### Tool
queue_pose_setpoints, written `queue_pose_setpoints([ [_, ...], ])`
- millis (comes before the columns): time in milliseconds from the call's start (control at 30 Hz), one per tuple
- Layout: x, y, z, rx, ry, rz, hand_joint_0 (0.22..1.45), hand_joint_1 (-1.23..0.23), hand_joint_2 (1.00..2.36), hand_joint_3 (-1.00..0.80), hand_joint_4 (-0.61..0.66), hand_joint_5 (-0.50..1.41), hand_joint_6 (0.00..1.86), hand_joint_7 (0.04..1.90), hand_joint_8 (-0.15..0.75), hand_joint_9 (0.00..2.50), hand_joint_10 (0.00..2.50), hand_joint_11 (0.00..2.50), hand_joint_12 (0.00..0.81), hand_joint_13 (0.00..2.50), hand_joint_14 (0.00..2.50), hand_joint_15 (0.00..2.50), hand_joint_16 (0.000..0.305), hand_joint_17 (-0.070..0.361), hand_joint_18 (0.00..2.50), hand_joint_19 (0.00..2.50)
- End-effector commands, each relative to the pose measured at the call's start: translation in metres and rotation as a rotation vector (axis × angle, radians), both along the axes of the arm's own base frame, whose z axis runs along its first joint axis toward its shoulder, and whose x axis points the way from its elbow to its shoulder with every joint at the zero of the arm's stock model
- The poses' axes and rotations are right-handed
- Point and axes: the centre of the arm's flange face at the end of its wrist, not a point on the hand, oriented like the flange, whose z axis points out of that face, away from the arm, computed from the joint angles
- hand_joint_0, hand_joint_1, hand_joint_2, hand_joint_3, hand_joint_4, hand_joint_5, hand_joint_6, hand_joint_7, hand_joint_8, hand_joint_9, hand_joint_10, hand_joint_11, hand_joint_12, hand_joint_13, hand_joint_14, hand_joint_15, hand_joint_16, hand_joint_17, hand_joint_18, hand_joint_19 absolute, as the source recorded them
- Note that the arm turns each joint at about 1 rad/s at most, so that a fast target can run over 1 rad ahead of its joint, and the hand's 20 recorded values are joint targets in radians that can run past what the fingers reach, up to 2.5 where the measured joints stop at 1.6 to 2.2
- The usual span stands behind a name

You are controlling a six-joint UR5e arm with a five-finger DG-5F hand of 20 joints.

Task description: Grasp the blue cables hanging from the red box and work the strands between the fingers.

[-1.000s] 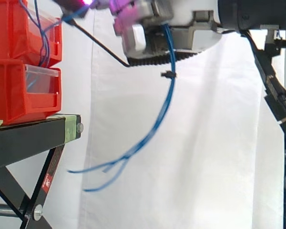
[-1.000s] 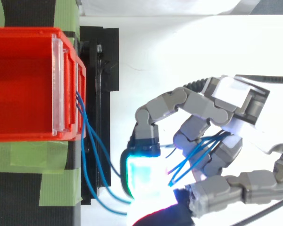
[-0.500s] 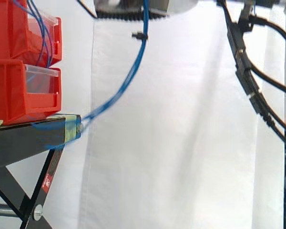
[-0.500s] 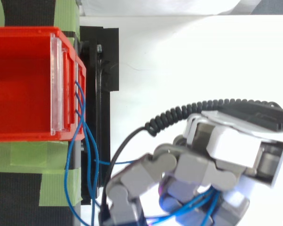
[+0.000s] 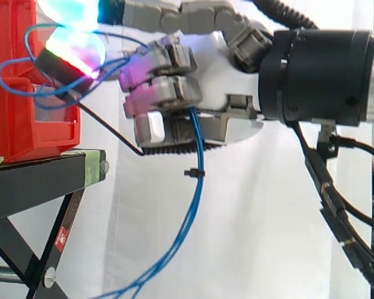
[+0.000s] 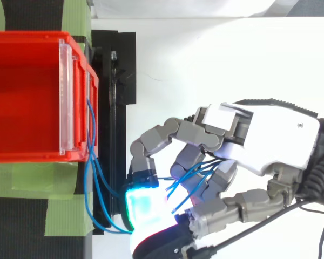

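Blue cables (image 5: 196, 205): thin glossy strands. They loop out of the red box's front on the left and thread between my fingers. Below my palm they hang in a long slack curve, pinched by a small black tie (image 5: 193, 172).
Red box (image 6: 21, 97): smooth hard plastic on the black stand (image 5: 37, 184).
Hand (image 5: 206, 118): I reach in from the right with fingers curled and the strands between them, pads (image 6: 143, 202) glowing cyan close to the box.
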Motion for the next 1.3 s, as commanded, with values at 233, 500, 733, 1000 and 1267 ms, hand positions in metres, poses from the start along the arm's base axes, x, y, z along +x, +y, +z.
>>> queue_pose_setpoints([
  [233, -0.005, 0.0, -0.01, -0.038, 0.037, -0.037, 0.84, -0.57, 1.02, 0.13, 0.29, 0.04, 1.41, 1.35, 0.508, 1.75, 2.5, 2.5, 0.556, 1.85, 2.5, 1.78, 0.195, 0.146, 2.3, 0.71],
  [500, -0.008, 0.0, -0.009, -0.091, 0.063, -0.111, 0.84, -0.58, 1.02, 0.13, 0.29, 0.04, 1.4, 1.36, 0.508, 1.75, 2.5, 2.5, 0.556, 1.85, 2.5, 1.78, 0.195, 0.146, 2.3, 0.71],
  [733, -0.01, -0.002, -0.011, -0.113, 0.086, -0.116, 0.84, -0.58, 1.02, 0.12, 0.29, 0.04, 1.4, 1.36, 0.508, 1.75, 2.5, 2.5, 0.556, 1.85, 2.5, 1.78, 0.195, 0.146, 2.3, 0.71],
  [1000, -0.017, -0.005, -0.017, -0.148, 0.159, -0.112, 0.84, -0.58, 1.02, 0.13, 0.29, 0.04, 1.4, 1.36, 0.508, 1.75, 2.5, 2.5, 0.556, 1.85, 2.5, 1.78, 0.195, 0.146, 2.3, 0.71],
  [1267, -0.021, -0.006, -0.02, -0.165, 0.2, -0.108, 0.84, -0.58, 1.02, 0.12, 0.28, 0.04, 1.4, 1.36, 0.508, 1.75, 2.5, 2.5, 0.556, 1.85, 2.5, 1.78, 0.195, 0.146, 2.3, 0.71],
])
